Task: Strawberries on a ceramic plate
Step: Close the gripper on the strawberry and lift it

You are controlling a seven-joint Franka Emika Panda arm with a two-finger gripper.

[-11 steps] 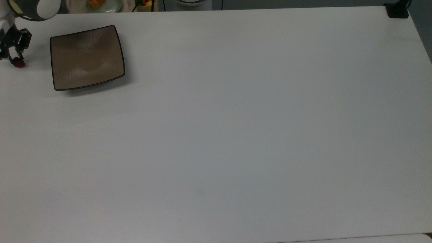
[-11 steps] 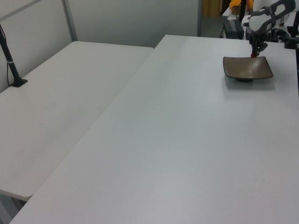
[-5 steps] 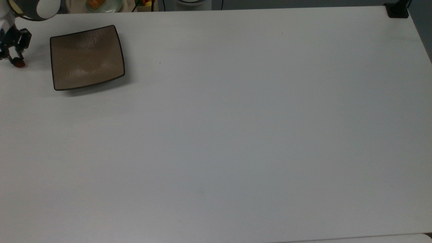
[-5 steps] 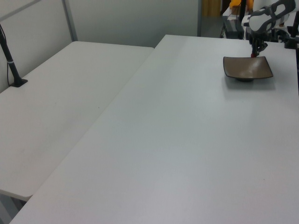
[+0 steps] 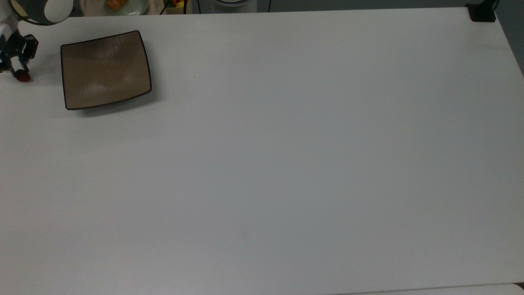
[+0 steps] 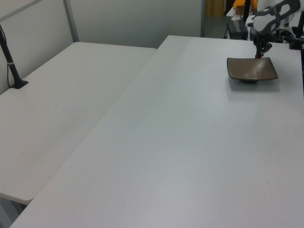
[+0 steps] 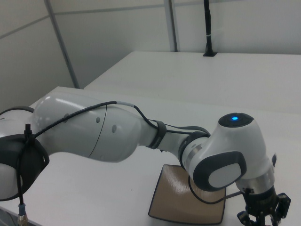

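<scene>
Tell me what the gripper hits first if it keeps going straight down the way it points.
The gripper points down with the strawberry at its tips, so the bare table beside the plate likely comes first, strawberry touching before the fingers. Its height above the table is unclear.

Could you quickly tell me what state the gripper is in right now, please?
Gripper: shut on the strawberry, beside the ceramic plate.

White tables (image 6: pixel 142 142), pale walls (image 6: pixel 137 19)
</scene>
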